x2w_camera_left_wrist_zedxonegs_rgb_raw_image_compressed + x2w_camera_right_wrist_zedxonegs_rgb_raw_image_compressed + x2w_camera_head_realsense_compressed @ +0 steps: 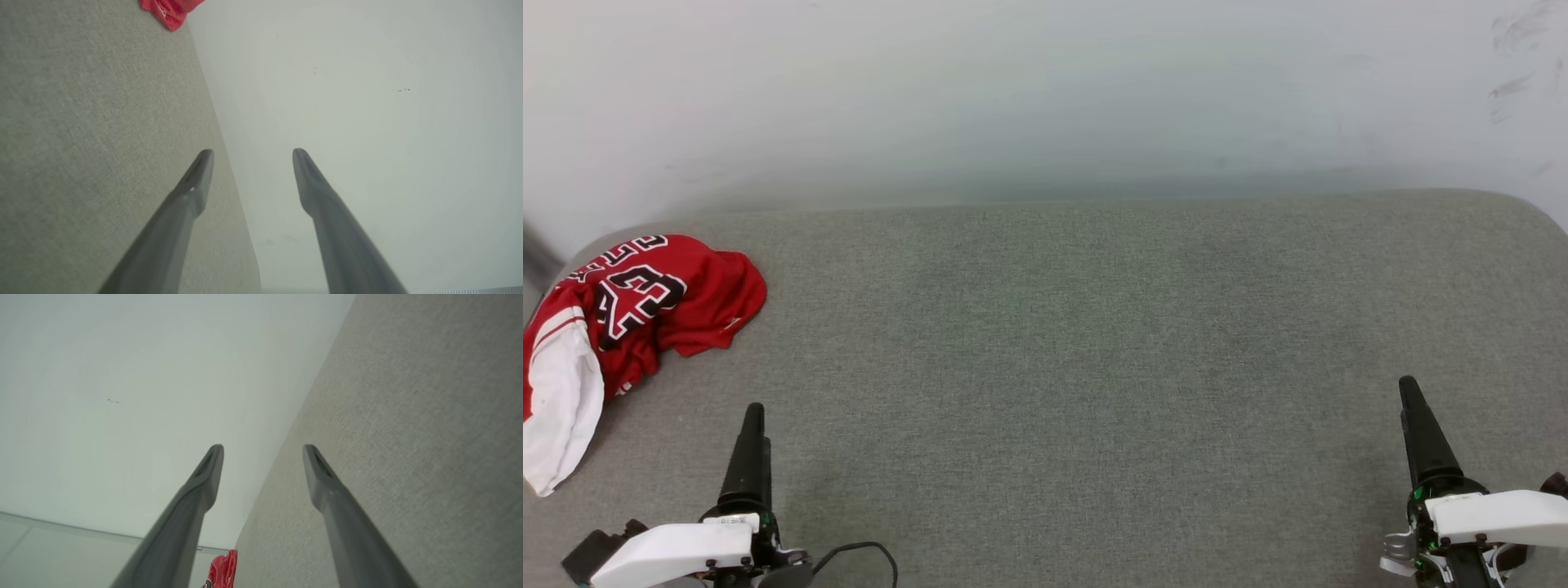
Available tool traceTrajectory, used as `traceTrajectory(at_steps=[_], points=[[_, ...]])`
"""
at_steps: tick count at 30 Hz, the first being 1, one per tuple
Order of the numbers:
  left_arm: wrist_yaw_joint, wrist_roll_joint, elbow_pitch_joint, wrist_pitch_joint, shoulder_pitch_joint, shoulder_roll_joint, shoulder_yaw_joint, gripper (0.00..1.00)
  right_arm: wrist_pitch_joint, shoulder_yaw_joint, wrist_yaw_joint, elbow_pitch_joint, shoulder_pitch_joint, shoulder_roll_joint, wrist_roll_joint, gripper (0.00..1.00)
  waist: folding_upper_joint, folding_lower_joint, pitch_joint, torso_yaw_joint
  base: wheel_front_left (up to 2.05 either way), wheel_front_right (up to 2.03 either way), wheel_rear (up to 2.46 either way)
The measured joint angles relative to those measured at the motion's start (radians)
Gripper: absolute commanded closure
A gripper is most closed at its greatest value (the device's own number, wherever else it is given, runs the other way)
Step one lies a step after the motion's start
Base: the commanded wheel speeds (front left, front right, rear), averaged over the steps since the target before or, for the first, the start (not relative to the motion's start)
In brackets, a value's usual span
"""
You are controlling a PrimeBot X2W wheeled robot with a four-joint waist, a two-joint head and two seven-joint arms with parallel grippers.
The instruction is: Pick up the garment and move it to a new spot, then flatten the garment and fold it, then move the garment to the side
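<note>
The garment (637, 314), a red jersey with a white sleeve and black white-outlined digits, lies crumpled at the far left of the grey fabric surface, its sleeve hanging toward the left edge. A red corner of the garment (169, 10) peeks in at the top of the left wrist view, and a bit of the garment (222, 571) shows at the bottom of the right wrist view. My left gripper (754, 416) stands low at the left, just right of and nearer than the jersey, fingers apart and empty (252, 155). At the lower right, far from the jersey, my right gripper (1409, 392) is open and empty (263, 451).
The grey upholstered surface (1094, 351) spans the view, with rounded back corners against a pale wall (1045, 90). A black cable (866, 551) loops near my left wrist.
</note>
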Motion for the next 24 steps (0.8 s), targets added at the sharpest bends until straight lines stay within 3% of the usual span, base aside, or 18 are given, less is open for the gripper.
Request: traceTrajectory(at_steps=[13,24], points=[[0.000,0.219,-0.069,-0.049,0.002,0.001,0.090,0.00,-0.048,0.035,0.000,-0.109,-0.004,0.000,-0.374,0.00,0.0000,0.0000,0.004,0.000,0.00,0.00,0.00],[0.068,0.476,-0.204,-0.084,0.021,0.001,0.040,0.00,-0.084,0.074,0.000,-0.178,-0.004,0.001,-0.615,0.00,0.0000,0.0000,0.010,0.000,0.00,0.00,0.00]])
